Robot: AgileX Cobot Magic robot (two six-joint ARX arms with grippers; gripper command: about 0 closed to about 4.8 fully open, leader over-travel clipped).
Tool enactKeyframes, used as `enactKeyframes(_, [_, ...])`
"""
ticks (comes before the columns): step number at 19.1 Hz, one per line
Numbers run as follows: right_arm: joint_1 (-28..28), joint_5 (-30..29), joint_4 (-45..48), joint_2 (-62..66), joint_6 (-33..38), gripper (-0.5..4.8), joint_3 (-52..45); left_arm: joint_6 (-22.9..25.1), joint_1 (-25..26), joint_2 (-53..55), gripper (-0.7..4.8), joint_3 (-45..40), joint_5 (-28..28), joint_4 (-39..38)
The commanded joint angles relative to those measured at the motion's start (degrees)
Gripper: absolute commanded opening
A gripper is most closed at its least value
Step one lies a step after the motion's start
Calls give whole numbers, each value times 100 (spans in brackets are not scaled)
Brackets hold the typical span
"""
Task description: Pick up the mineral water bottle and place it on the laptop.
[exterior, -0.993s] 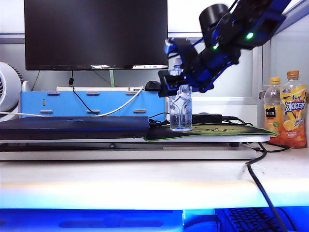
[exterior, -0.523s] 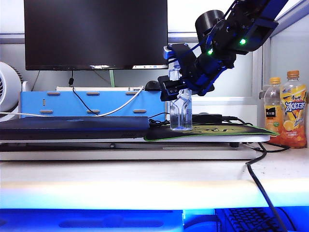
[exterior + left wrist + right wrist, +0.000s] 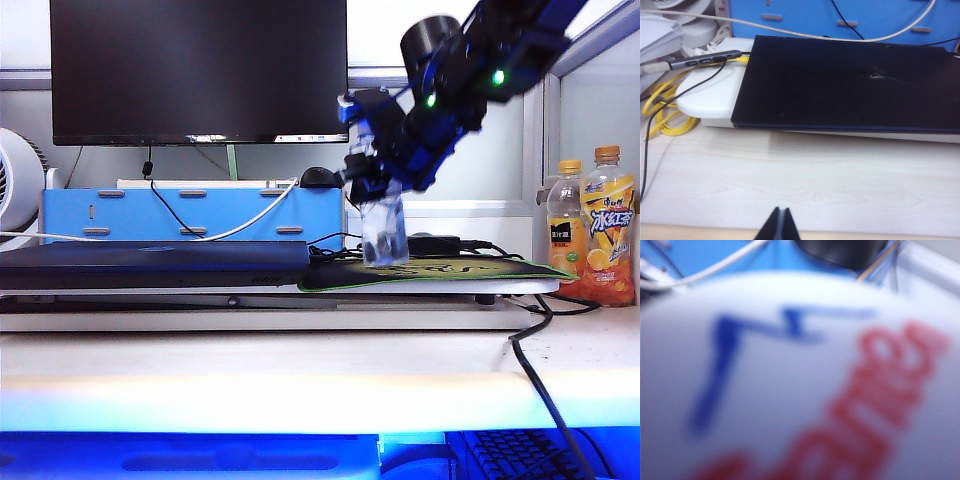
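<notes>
The mineral water bottle (image 3: 384, 236), clear and ribbed, leans over the green-edged mouse mat (image 3: 440, 272) and looks blurred. My right gripper (image 3: 366, 172) comes down from the upper right and is shut on the bottle's upper part. In the right wrist view the bottle's white cap (image 3: 800, 380), with blue and red print, fills the picture and hides the jaws. The laptop (image 3: 150, 262) lies flat to the left of the bottle, a dark slab (image 3: 850, 85) on a white stand. My left gripper (image 3: 781, 214) hovers shut over bare desk in front of the laptop.
A black monitor (image 3: 198, 70) and a blue box (image 3: 190, 215) stand behind the laptop. Two orange drink bottles (image 3: 595, 225) stand at the far right. A fan (image 3: 15, 185) is at the left edge. Yellow cable (image 3: 665, 110) and a hub (image 3: 705, 59) lie beside the laptop.
The right gripper has closed round the bottle's upper part. The bottle, upright before, now leans with its base shifted slightly right, and it is blurred. The left gripper was already shut earlier.
</notes>
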Motion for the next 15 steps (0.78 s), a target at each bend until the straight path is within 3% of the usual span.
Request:
enactKeyframes(1, [166, -236, 402, -404, 13, -1, 577, 7, 2, -13, -2, 0, 7, 4])
enactKeyframes(6, [872, -1067, 302, -382, 57, -1, 1419, 7, 2, -13, -2, 0, 7, 4])
enactKeyframes(8, [1154, -1069, 505, -243, 57, -1, 1425, 9, 2, -13, -2, 0, 7, 4])
enactKeyframes(11, [1351, -1043, 70, 393, 59, -1, 1967, 9, 2, -13, -2, 0, 9, 4])
enactKeyframes(15, [1349, -997, -208, 1082, 476, -1, 2640, 9, 2, -13, -2, 0, 7, 7])
